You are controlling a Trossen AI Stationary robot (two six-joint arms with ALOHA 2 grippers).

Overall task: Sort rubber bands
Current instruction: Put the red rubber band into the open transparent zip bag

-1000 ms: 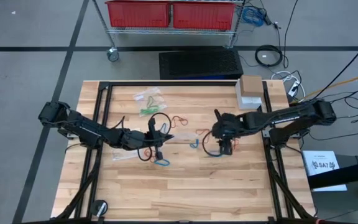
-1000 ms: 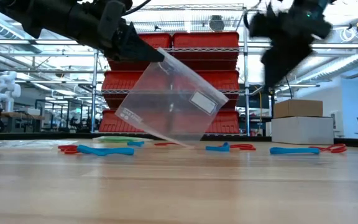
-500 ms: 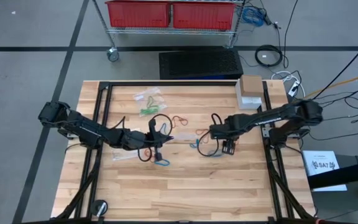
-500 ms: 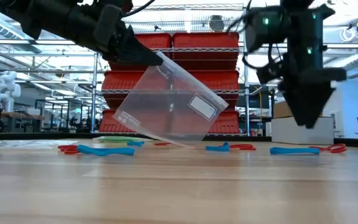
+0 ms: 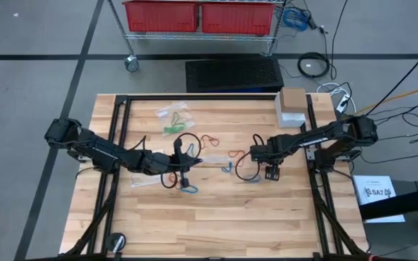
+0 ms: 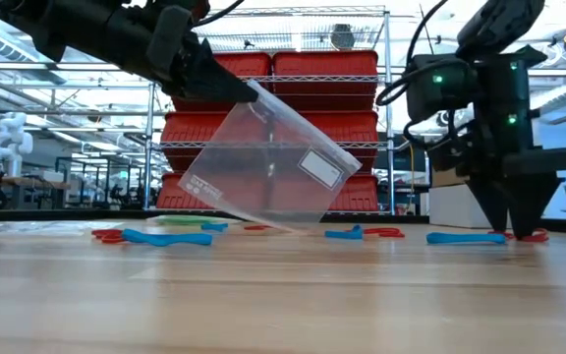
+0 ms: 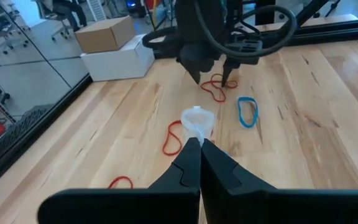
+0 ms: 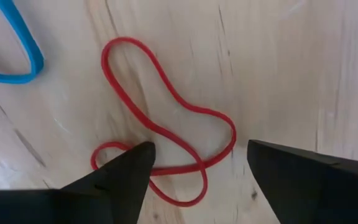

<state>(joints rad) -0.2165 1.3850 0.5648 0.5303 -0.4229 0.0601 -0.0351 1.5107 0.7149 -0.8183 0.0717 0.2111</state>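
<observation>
My left gripper is shut on a clear plastic bag, which it holds tilted above the table's middle. My right gripper points straight down, open, its fingertips low over a red rubber band that lies twisted on the wood. In the right wrist view one fingertip covers part of that band's loop. More rubber bands lie flat around it: a blue one, another blue one and a red one. My left gripper pinches the bag's upper corner between its two shut fingers, coming in slanting from the table's left. The bag hangs tilted below the fingers, and its lower corner rests on the table. My right gripper: I cannot tell whether its fingertips touch the red band.
A cardboard box on a white box stands at the table's far right. Clear bags with green bands lie at the far side, and another clear bag lies near my left arm. Black frame rails run along both table sides.
My right gripper has come down from well above the table to just over the red band, shifting a little toward the table's right edge and tipping until it points straight down. The bag has stayed as it was.
</observation>
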